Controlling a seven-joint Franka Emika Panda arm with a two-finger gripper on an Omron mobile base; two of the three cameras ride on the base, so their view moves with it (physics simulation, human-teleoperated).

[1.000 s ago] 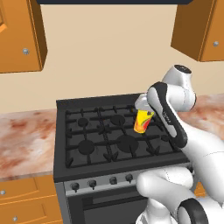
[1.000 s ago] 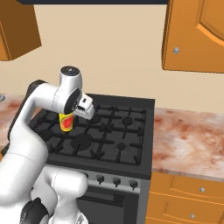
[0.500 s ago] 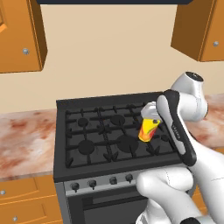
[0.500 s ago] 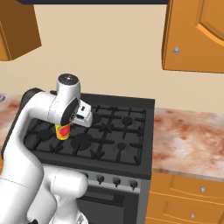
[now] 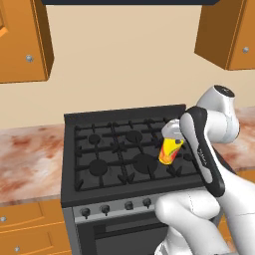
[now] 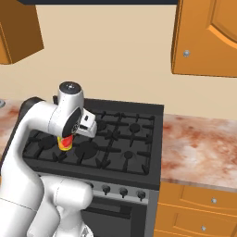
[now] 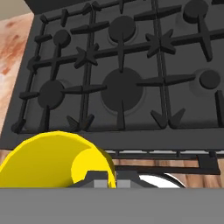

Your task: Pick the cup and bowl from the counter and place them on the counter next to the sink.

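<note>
Hand [image 5: 172,141] shut on glossy yellow cup [image 5: 170,150] above black grates [image 5: 127,154]

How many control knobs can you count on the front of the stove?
4, in a row along the stove front panel: knobs and in the left base view. The robot's body covers the panel's right end, so more may be hidden.

cup [image 5: 170,150] lower, nearer stove front

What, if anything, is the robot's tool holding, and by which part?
The tool is shut on the yellow cup, holding it by its rim, tilted in the air above the stove.
</note>
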